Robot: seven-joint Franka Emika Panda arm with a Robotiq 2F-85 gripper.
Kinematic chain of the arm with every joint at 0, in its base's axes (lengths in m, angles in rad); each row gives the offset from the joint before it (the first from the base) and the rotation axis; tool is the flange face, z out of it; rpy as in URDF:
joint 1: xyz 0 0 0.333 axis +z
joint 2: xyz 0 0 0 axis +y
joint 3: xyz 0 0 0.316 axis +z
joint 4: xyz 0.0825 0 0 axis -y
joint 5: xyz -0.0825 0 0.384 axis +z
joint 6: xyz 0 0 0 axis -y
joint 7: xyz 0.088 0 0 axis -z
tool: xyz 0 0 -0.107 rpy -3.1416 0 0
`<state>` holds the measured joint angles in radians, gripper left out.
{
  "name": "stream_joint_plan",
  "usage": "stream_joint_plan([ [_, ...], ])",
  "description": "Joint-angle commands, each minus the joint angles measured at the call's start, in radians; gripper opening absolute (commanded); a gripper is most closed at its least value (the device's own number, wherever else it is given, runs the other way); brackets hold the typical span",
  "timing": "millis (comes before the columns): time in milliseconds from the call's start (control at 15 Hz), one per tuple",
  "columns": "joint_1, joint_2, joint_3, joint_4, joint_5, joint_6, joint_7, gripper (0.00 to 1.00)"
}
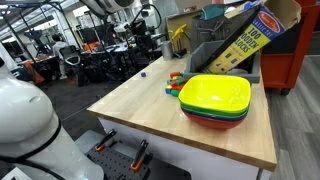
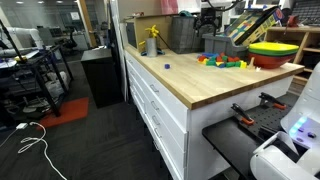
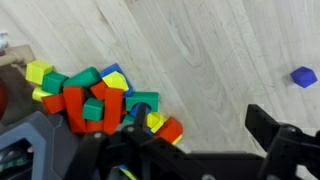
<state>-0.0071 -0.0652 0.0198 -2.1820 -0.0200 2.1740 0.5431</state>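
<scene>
- The wooden tabletop [image 1: 125, 108] is the largest surface. In both exterior views a broad stretch of bare wood runs from its near edge up to the toys. The side edge [image 2: 165, 95] over the white drawers has nothing on it.
- A cardboard box [image 1: 245, 40] leans tilted out of a grey bin [image 1: 205, 52] at the far right. Its big lettering reads "100 WOOD BLOCKS". The red oval brand mark on the flap is too small to read.
- A stack of bowls [image 1: 215, 100], yellow on top with green and red rims below, sits close to the right-hand edge, near the box.
- The pincer [image 3: 155, 132] shows in the wrist view as two dark fingers [image 3: 275, 135] spread wide. It holds nothing and hangs above the wood.
- A pile of blocks [image 3: 95, 95] in red, green, yellow and blue lies on the tabletop, left of centre in the wrist view and close to the left finger. In an exterior view the same pile [image 1: 176, 83] lies just behind the bowls on their far side.
- A single blue block [image 3: 303, 76] lies alone at the right, well apart from the pile with bare wood between them. In an exterior view it [image 1: 141, 73] sits near the far left edge.
</scene>
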Motion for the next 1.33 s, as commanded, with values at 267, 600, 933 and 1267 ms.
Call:
stream_joint_plan([
  [267, 0.007, 0.184, -0.016, 0.195, -0.039, -0.041, 0.297, 1.00],
  [600, 0.015, 0.316, -0.053, 0.334, -0.028, -0.079, 0.407, 1.00],
  [933, 0.012, 0.409, -0.095, 0.408, -0.008, -0.106, 0.472, 1.00],
  [1267, 0.010, 0.469, -0.111, 0.429, 0.016, -0.109, 0.468, 1.00],
])
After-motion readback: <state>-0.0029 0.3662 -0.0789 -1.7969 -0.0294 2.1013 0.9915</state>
